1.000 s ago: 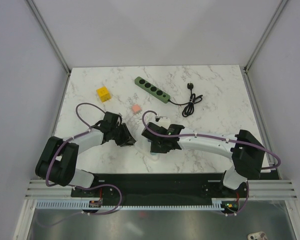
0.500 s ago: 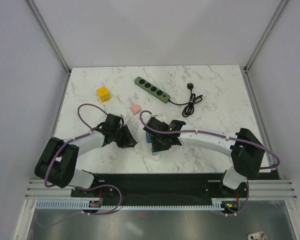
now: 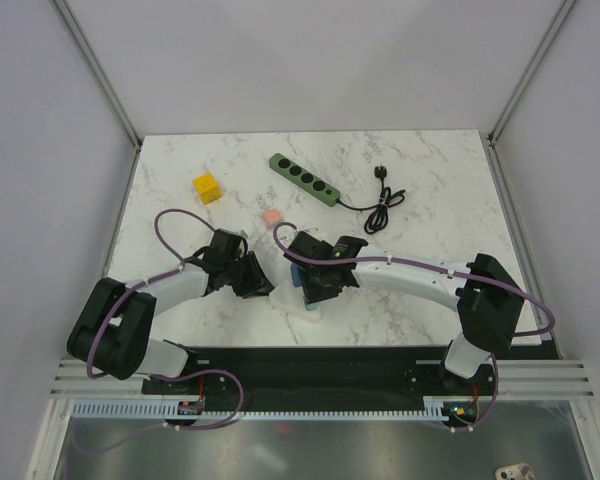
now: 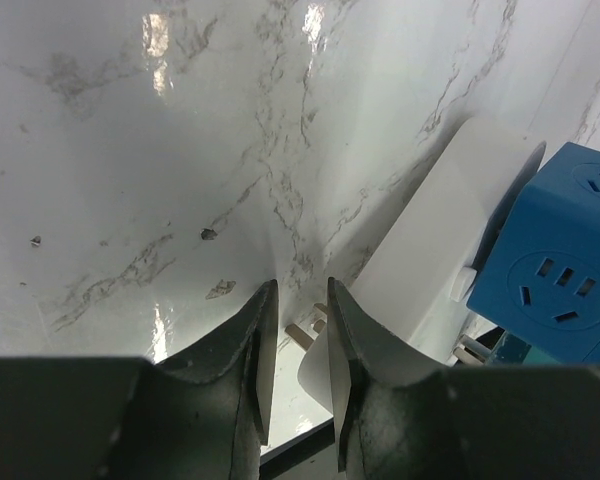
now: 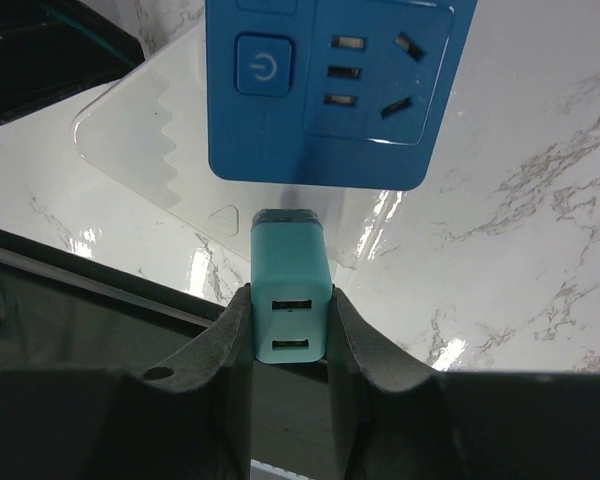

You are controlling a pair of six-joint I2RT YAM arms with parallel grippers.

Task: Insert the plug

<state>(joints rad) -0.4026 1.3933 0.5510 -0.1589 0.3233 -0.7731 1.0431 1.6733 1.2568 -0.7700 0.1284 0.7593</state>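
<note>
- At the lower middle of the top external view, the right tool point(image 3: 318, 288) is over the blue socket cube point(image 3: 295, 274) and the left tool is to the left of it. The cube stands on its white base point(image 3: 307, 312), near the lower edge of the counter point(image 3: 420, 170). The plug's teal end shows below the right tool here. Only this view shows the green power strip point(image 3: 303, 179), well apart at the upper middle.
- In the left wrist view, the left tool is part open and empty, short of a thin white piece point(image 4: 318, 372) at the lower middle, with metal pins point(image 4: 300, 335) beside it. I cannot tell what that piece belongs to. The cube sits at the right edge of the frame, and part of the plug shows below it.
- In the right wrist view, the right tool is clenched on the teal plug point(image 5: 291, 250) at the lower middle, with its 2 USB ports facing the camera. Its nose lies just below the cube's face, not in the slots at the upper middle. Only this view makes that offset plain.
- The plug looks like small, hard plastic: probably light, stiff and smooth-sided. It may slide back or twist when pushed, so the 2 flat sides are the place to hold it, as they are held now.
</note>
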